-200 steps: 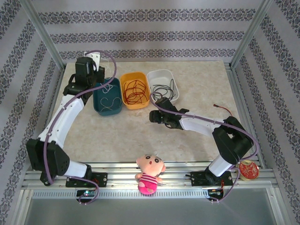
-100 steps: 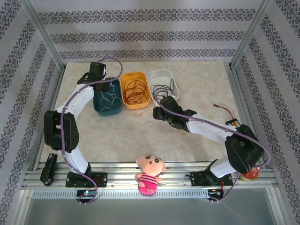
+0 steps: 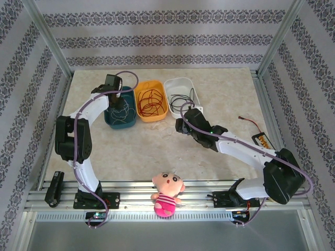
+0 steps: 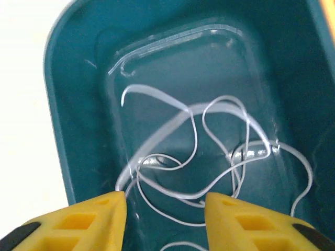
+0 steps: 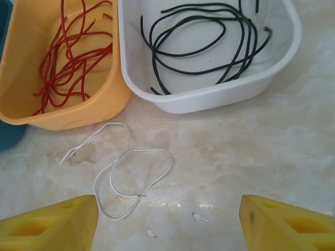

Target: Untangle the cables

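collecting strays: left gripper (image 4: 163, 201) released over teal bin (image 4: 68, 130); right gripper (image 5: 167, 209) spread above loose white cable (image 5: 146, 150) near tabletop's (image 5: 261, 157) middle; pinch next.

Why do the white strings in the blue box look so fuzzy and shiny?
Left wrist view: the camera seems very close, so the white cables blur, and light glares off the floor of the teal bin. Right wrist view: the white cable looks sharp, with a bright patch on the table.

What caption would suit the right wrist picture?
Open yellow fingers above a loose white wire on marble tabletop, before orange plastic tub of red wires and white plastic tub of black wires.
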